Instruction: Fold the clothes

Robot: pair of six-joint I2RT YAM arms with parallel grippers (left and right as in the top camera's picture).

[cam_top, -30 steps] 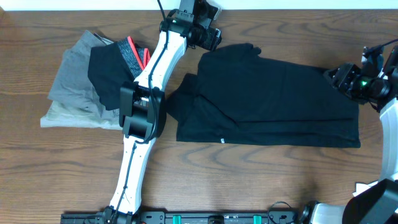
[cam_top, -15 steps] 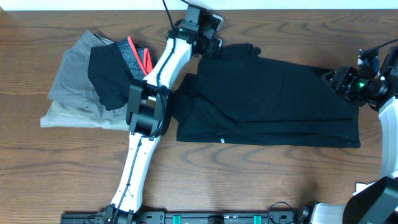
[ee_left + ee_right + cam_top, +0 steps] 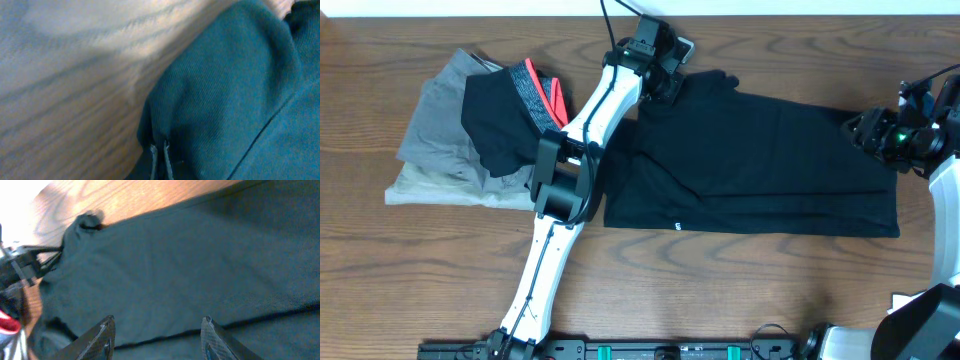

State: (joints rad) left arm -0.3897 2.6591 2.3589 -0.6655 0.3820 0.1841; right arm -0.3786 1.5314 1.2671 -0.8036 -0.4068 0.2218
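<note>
The clothes, a large black T-shirt [image 3: 770,160], lie spread flat across the table's middle and right, with a small white mark [image 3: 677,224] near the front edge. My left gripper [image 3: 672,85] is at the shirt's far left corner. In the left wrist view its two thin fingertips [image 3: 159,154] stand almost together, shut on a raised fold of the shirt's edge [image 3: 225,90] beside bare wood. My right gripper [image 3: 852,125] hovers over the shirt's far right part. It is open [image 3: 157,326], with only flat fabric [image 3: 190,255] showing between its fingers.
Folded grey garments [image 3: 435,150] lie at the left, with a smaller black garment [image 3: 500,120] with a grey-and-red waistband [image 3: 535,85] on top. My left arm [image 3: 560,190] stretches diagonally from the front edge to the shirt's corner. Brown wooden table [image 3: 720,290].
My left gripper has come down and toward the front onto the shirt's corner and shut on the fabric. The right gripper has barely moved and stays open.
</note>
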